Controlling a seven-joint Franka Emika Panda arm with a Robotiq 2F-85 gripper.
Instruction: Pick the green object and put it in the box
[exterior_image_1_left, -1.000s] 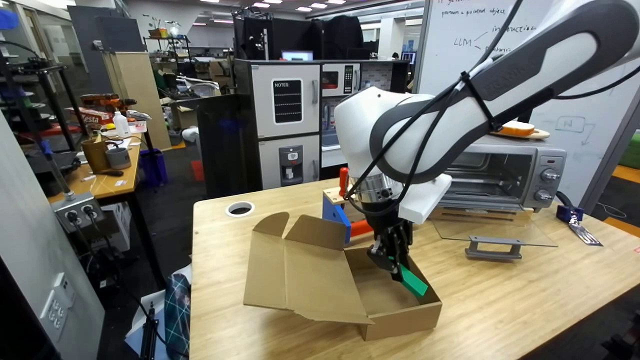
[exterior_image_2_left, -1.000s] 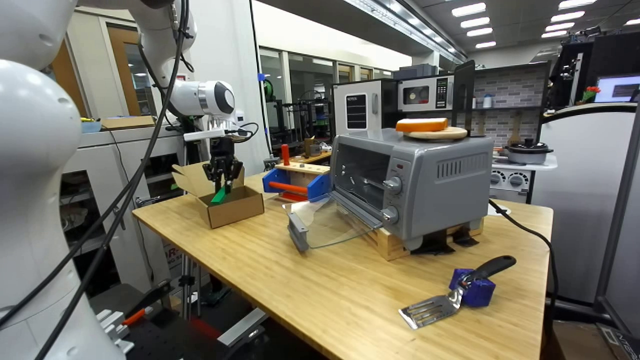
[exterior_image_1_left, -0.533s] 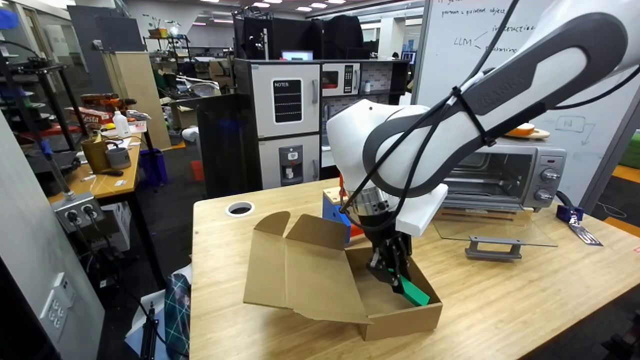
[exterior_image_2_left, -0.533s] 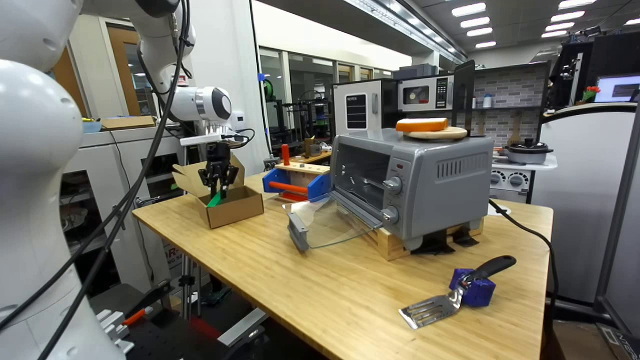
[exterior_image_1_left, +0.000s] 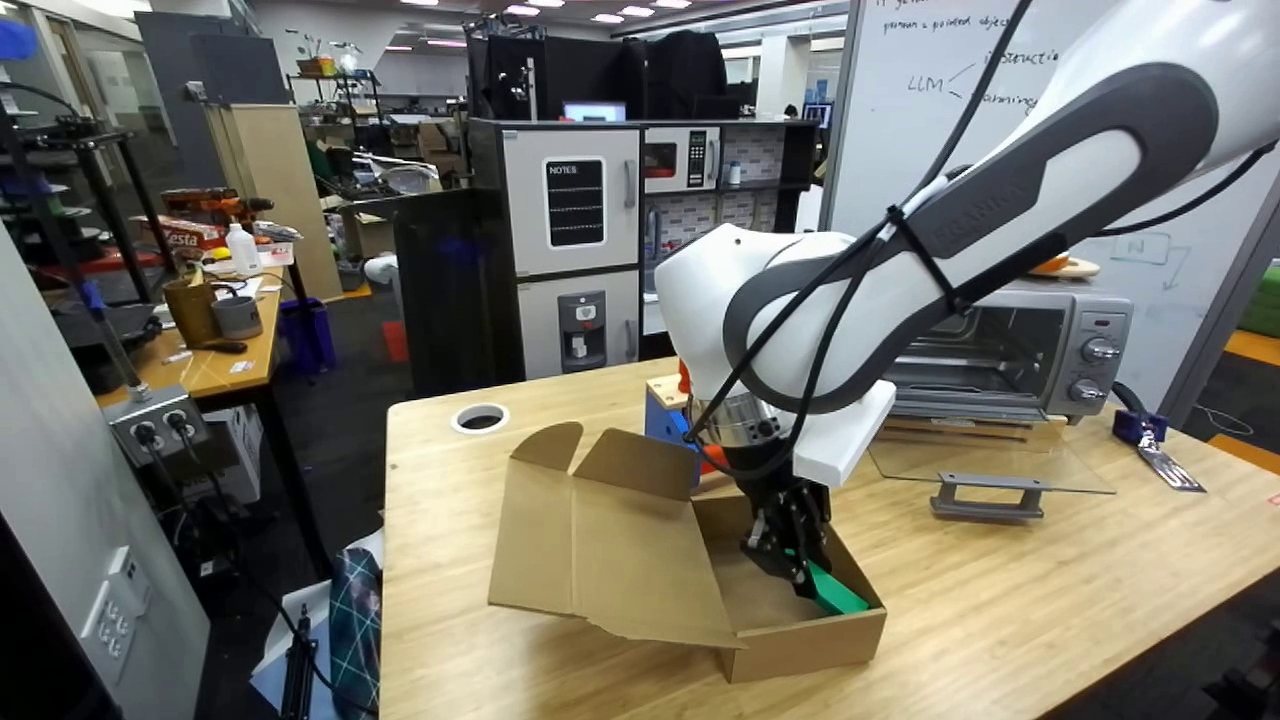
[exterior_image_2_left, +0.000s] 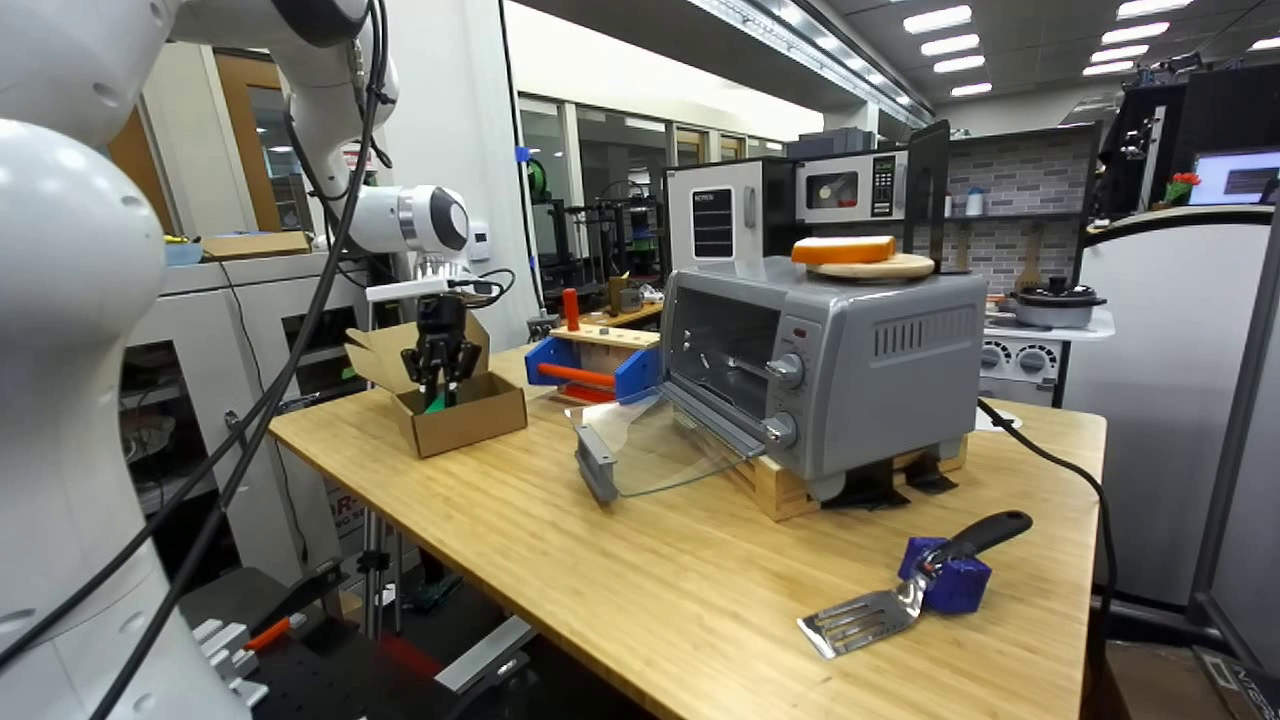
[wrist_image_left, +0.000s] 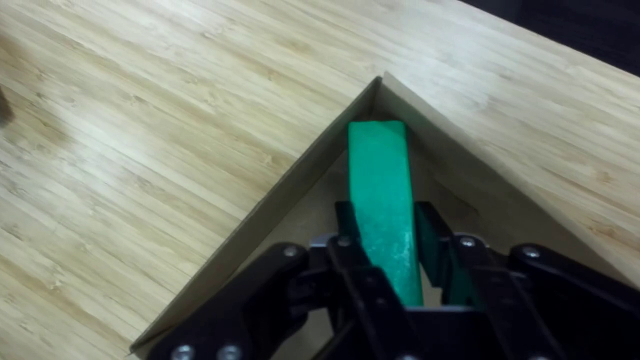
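The green object (exterior_image_1_left: 838, 594) is a bright green stick-like block; it also shows in the wrist view (wrist_image_left: 380, 165) and barely in an exterior view (exterior_image_2_left: 435, 404). My gripper (exterior_image_1_left: 812, 582) reaches down into the brown cardboard box (exterior_image_1_left: 800, 648). In the wrist view the gripper (wrist_image_left: 384, 210) is shut on the green object, with one finger against each long side. The block points toward a corner of the box (wrist_image_left: 280, 197), inside its walls. It slants downward in an exterior view. I cannot tell whether it touches the box floor.
The box's large flap (exterior_image_1_left: 640, 550) is folded outward, slanting up above the table. A blue and orange-red toolbox (exterior_image_2_left: 592, 370) stands behind the box. The silver toaster oven (exterior_image_2_left: 890, 370) has its glass door (exterior_image_2_left: 680, 450) lowered over the table. A spatula (exterior_image_2_left: 870, 620) lies on a purple block.
My gripper has moved lower into the box with the green object between its fingers. The object's far end now sits below the box rim. The box has stayed in place.
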